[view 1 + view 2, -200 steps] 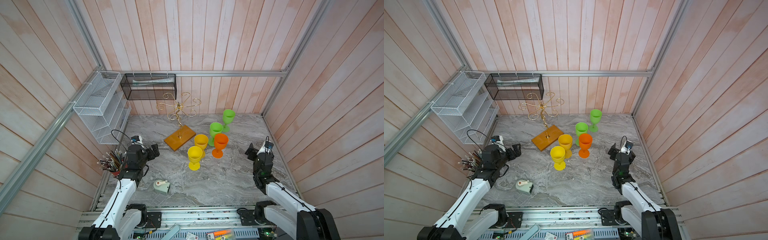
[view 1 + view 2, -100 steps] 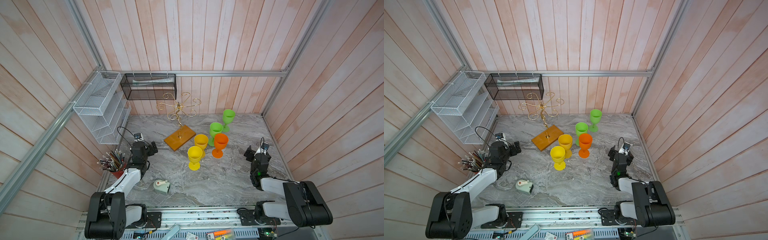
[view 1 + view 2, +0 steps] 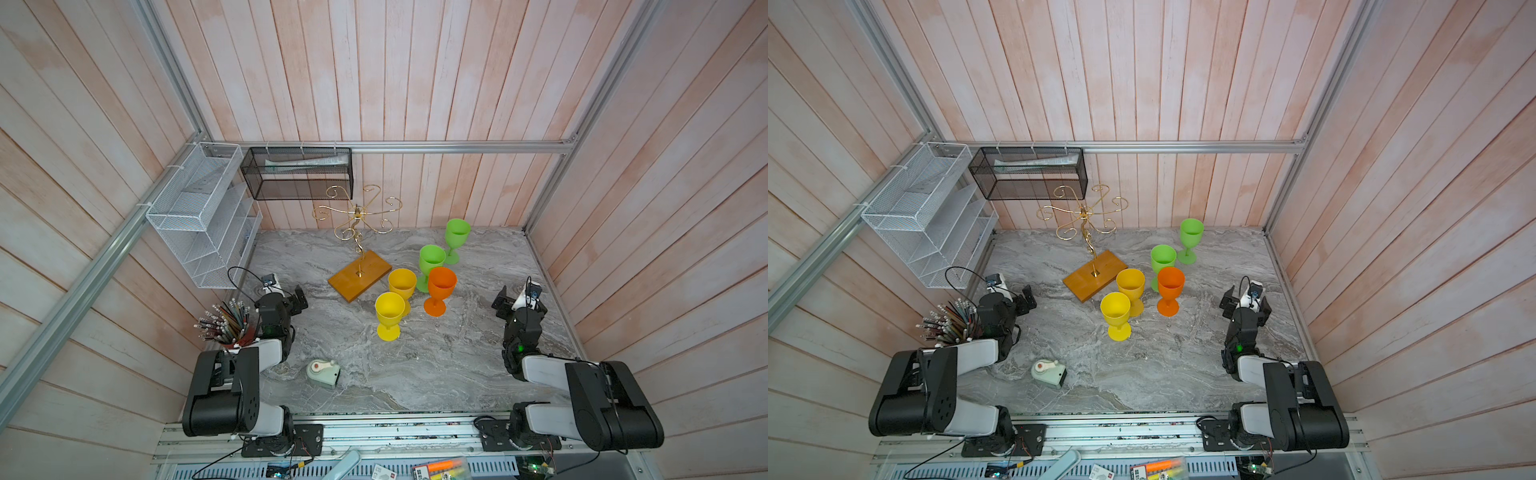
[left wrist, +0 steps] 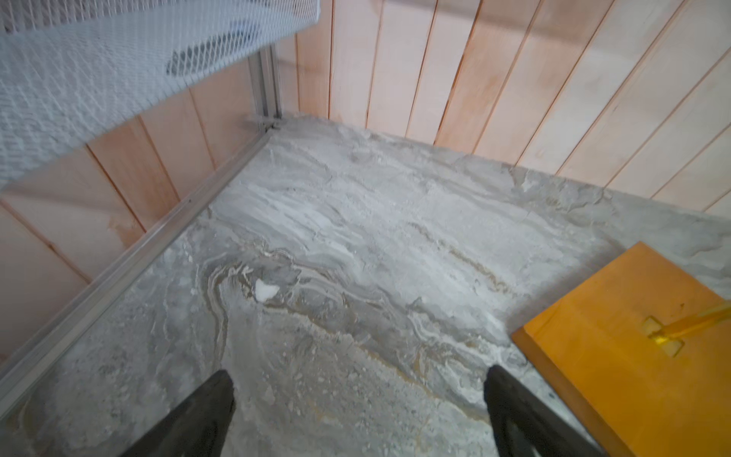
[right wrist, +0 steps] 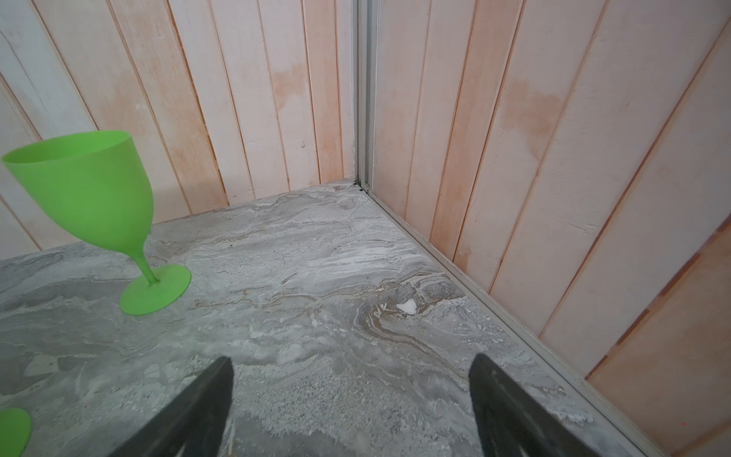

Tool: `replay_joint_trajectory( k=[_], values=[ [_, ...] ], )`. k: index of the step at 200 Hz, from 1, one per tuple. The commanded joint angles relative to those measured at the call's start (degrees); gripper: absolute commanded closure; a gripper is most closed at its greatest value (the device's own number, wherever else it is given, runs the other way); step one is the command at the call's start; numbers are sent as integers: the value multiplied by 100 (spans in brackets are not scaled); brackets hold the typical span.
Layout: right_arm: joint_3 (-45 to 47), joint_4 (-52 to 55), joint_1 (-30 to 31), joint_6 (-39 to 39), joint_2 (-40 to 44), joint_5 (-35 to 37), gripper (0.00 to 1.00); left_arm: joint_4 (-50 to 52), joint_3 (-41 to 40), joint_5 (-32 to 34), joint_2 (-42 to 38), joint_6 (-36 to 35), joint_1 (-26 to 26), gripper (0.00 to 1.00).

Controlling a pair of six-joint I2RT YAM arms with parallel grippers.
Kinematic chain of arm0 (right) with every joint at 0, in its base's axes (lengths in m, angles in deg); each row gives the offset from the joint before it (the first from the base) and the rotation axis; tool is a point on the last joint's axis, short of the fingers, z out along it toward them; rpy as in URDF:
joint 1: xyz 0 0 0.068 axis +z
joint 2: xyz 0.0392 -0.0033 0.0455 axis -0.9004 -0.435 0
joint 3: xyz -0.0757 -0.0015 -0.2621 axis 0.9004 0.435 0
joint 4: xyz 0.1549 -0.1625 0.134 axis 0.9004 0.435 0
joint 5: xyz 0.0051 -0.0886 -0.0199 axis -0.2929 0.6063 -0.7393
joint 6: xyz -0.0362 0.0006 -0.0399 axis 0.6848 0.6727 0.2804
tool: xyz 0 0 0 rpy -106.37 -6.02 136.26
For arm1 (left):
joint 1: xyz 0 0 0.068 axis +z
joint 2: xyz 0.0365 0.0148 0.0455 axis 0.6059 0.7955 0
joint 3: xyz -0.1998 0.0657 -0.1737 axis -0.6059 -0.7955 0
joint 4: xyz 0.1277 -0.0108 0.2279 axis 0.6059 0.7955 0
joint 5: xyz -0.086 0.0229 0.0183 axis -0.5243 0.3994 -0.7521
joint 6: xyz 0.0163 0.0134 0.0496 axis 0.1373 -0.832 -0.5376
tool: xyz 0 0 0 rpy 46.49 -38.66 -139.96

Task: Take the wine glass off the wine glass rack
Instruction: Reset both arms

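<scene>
Wrist views show the left end effector (image 4: 358, 372) and the right end effector (image 5: 353, 358) spread wide and holding nothing, low over the marble bench (image 3: 415, 365) near its side edges. Farther in, a yellow wine glass (image 3: 389, 309), an amber wine glass (image 3: 402, 284), an orange wine glass (image 3: 441, 282) and two green wine glasses (image 3: 431, 257) (image 3: 457, 232) stand upright. Just beside them, toward the back wall, is the wine glass rack (image 3: 359, 278).

A black mesh basket (image 3: 297, 173) hangs just beside the white wire shelf (image 3: 199, 216). Below the shelf, a cup of pencils (image 3: 226, 326) and a pale green gadget (image 3: 323, 371) sit on the marble tabletop (image 3: 436, 357).
</scene>
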Motion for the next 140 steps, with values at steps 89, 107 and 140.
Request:
replay_joint_trajectory(
  k=[89,107,140],
  values=[
    [97,-701,-590,-52,-533,-1205,7,-1497,-434,-942,275,-568,-44,0],
    [131,-799,-582,-20,-579,-1264,8,-2013,-668,-908,375,-532,-45,0],
    [201,-1490,-522,103,-1114,-1377,8,-2196,-751,-876,429,-530,-49,0]
  ],
)
